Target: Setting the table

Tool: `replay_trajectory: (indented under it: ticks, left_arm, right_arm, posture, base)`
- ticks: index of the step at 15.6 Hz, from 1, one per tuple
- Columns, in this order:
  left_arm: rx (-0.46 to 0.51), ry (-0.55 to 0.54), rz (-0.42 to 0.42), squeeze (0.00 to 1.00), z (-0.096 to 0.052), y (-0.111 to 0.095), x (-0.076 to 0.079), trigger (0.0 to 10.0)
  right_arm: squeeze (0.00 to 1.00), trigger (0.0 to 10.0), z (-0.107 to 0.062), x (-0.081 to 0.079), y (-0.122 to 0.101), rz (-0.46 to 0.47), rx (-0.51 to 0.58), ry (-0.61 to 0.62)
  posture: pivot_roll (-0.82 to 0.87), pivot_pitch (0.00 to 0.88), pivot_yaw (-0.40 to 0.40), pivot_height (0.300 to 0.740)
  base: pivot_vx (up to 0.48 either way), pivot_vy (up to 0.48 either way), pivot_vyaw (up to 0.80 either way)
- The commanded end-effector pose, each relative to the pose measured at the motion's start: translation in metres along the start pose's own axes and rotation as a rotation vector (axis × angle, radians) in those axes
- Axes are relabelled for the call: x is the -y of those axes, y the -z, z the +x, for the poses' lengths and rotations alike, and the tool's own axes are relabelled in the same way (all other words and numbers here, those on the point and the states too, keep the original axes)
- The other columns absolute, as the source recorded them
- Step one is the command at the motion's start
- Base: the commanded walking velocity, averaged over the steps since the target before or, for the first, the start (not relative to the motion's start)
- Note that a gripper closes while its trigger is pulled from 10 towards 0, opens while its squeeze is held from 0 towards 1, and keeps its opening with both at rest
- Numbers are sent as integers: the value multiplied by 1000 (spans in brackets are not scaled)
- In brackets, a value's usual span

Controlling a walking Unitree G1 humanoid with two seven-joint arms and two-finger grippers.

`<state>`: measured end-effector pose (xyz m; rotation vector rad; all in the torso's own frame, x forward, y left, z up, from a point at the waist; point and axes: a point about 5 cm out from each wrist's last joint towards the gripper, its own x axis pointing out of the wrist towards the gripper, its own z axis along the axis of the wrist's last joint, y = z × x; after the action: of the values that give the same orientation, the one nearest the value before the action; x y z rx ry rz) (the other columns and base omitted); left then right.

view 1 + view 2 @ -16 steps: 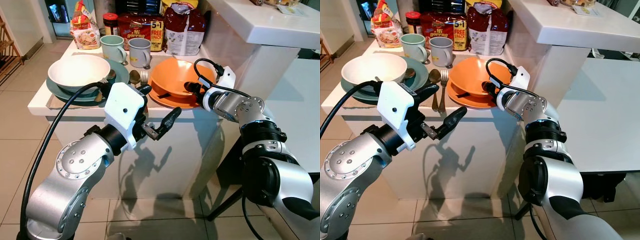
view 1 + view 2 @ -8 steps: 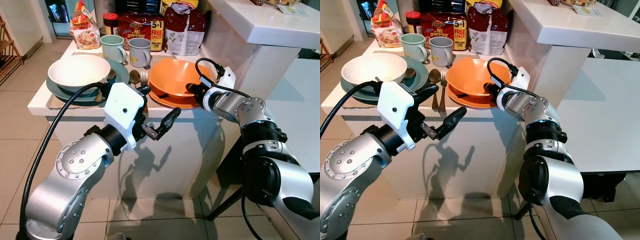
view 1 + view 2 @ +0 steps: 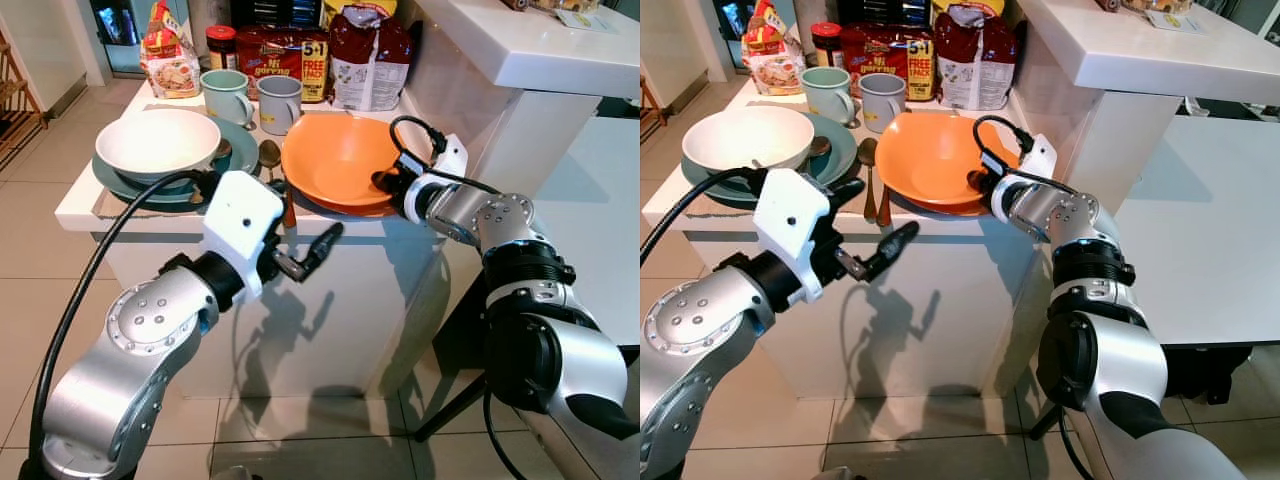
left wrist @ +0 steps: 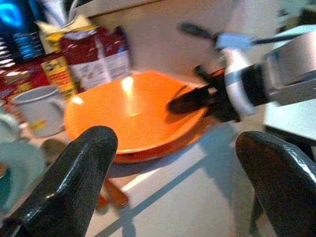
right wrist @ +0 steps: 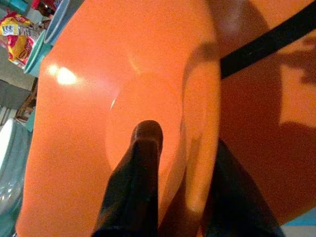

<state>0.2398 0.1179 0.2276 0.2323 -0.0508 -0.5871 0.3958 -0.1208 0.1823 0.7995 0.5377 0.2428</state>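
Note:
An orange bowl [image 3: 335, 160] is tipped up toward the left over an orange plate [image 3: 345, 209] on the white counter [image 3: 80, 205]. My right gripper [image 3: 385, 181] is shut on the bowl's right rim. In the right wrist view one finger [image 5: 140, 168] lies inside the bowl [image 5: 113, 94] and the other sits under the rim, above the plate [image 5: 261, 128]. My left gripper [image 3: 302, 228] hangs open in front of the counter's edge, just below the bowl and holding nothing. Its fingers [image 4: 74, 173] frame the bowl [image 4: 133, 108].
A white bowl [image 3: 157, 140] rests on a teal plate [image 3: 120, 186] at the counter's left. A spoon and fork [image 3: 268, 152] lie between the two settings. Two mugs [image 3: 227, 93] [image 3: 279, 100] and food packets [image 3: 370, 55] stand behind. A higher white counter [image 3: 540, 50] rises on the right.
The right gripper has tipped the orange bowl toward the left over the plate. The left gripper has dropped slightly and drawn back.

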Motion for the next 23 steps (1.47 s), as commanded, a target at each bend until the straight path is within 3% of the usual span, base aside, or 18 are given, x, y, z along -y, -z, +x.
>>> replay_trajectory:
  ticks: [1, 3, 4, 5, 6, 9, 10, 12, 13, 14, 15, 18, 19, 20, 23]
  left_arm:
    - [5, -68, 18, 0, 0, -2, -9, 10000]
    - [53, -275, 2, 0, -9, -7, -38, 10000]
    - [57, -362, 9, 0, -16, -7, -51, 10000]
    - [58, -381, 11, 0, -18, -7, -54, 10000]
    - [56, -429, 16, 0, -23, -6, -61, 10000]
    - [73, -467, 12, 0, -26, -6, -65, 10000]
    - [83, -463, 4, 0, -24, -7, -64, 10000]
    - [56, -391, 58, 0, -25, 0, -55, 10000]
    - [47, -374, 56, 0, -25, 2, -53, 10000]
    - [39, -343, 75, 0, -25, 5, -46, 10000]
    - [-9, -325, 68, 0, -23, 14, -40, 10000]
    - [-18, -382, 43, 0, -17, 23, -35, 10000]
    - [-25, -395, 47, 0, -17, 25, -36, 10000]
    - [-39, -436, 51, 0, -17, 29, -39, 10000]
    - [-33, -441, 72, 0, -11, 27, -39, 10000]
  right_arm:
    - [0, 0, -7, -10, -18, -5, 58, -47]
    - [0, 0, -26, -21, -30, -79, 77, -148]
    - [0, 0, -38, -22, -29, -179, 49, -186]
    - [0, 0, -42, -21, -27, -216, 38, -190]
    - [0, 0, -55, -17, -25, -329, 22, -204]
    - [0, 0, -83, -7, -28, -349, 54, -210]
    - [0, 0, -96, -11, -28, -367, 85, -273]
    - [0, 0, -126, -20, -23, -506, 162, -429]
    - [0, 0, -130, -20, -22, -560, 181, -430]
    - [0, 549, -140, -20, -17, -713, 249, -439]
    - [0, 10000, -145, -15, -6, -788, 264, -450]
    - [0, 10000, -142, 6, 29, -829, 224, -355]
    - [0, 10000, -141, 8, 31, -838, 230, -342]
    - [0, 10000, -138, 13, 30, -779, 322, -294]
    - [0, 10000, -134, 11, 35, -778, 358, -261]
  posture:
    - [32, 0, -82, 740]
    - [35, 0, -89, 740]
    - [32, 0, -92, 740]
    - [32, 0, -92, 740]
    - [26, 0, -97, 740]
    - [16, 0, -91, 740]
    - [18, 0, -92, 740]
    - [19, 0, -94, 740]
    - [13, 0, -92, 740]
    - [8, 0, -89, 740]
    - [4, 0, -89, 740]
    - [-1, 2, -87, 740]
    - [-1, 2, -87, 740]
    - [-2, 6, -85, 740]
    - [-7, 9, -78, 740]
  base:
    - [0, 0, 0]
    - [0, 0, 0]
    - [0, 0, 0]
    - [0, 0, 0]
    - [0, 0, 0]
    - [0, 0, 0]
    - [0, 0, 0]
    - [0, 0, 0]
    - [0, 0, 0]
    - [0, 0, 0]
    - [0, -401, 0]
    - [0, -480, 0]
    - [0, -480, 0]
    - [0, -480, 0]
    - [0, -480, 0]
